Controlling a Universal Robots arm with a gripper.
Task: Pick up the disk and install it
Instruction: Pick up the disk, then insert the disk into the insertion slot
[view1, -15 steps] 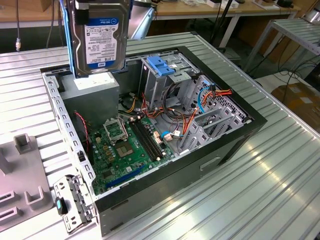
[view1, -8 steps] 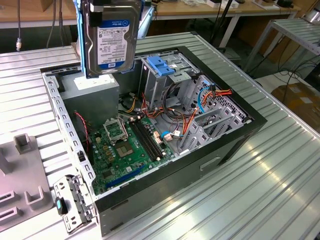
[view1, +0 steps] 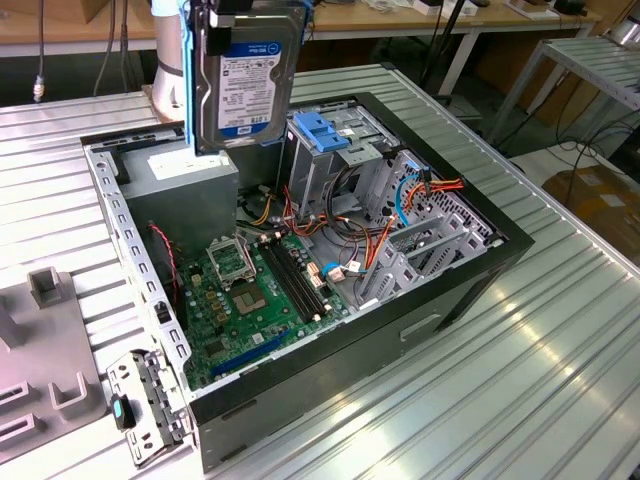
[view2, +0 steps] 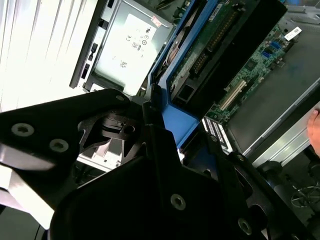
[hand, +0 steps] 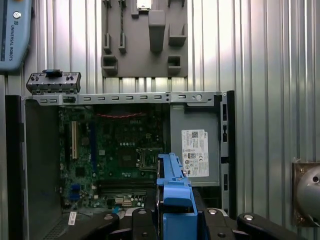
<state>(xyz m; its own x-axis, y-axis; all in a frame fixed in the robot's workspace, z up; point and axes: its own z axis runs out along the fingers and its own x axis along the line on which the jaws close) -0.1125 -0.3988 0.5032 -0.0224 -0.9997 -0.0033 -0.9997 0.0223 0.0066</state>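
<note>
The disk (view1: 248, 80) hangs upright in the air above the back of the open computer case (view1: 470, 285), its white-and-blue label facing the exterior view. Blue side rails run along its edges. My gripper (view1: 252, 8) is shut on the disk from above, at the top edge of the exterior view. Both wrist views look down past the black fingers (hand: 220, 225) onto the disk's blue rail (hand: 175, 192). The disk's green circuit-board side (view2: 210, 40) shows in the second wrist view, with my gripper (view2: 155, 125) clamped on the rail. The disk hovers over the grey power supply (view1: 185, 180).
Inside the case lie a green motherboard (view1: 250, 290), a metal drive cage with a blue latch (view1: 322, 135), and orange and red cables (view1: 400, 200). A grey holder block (view1: 40, 340) sits on the ribbed metal table (view1: 540, 380) at the exterior view's left.
</note>
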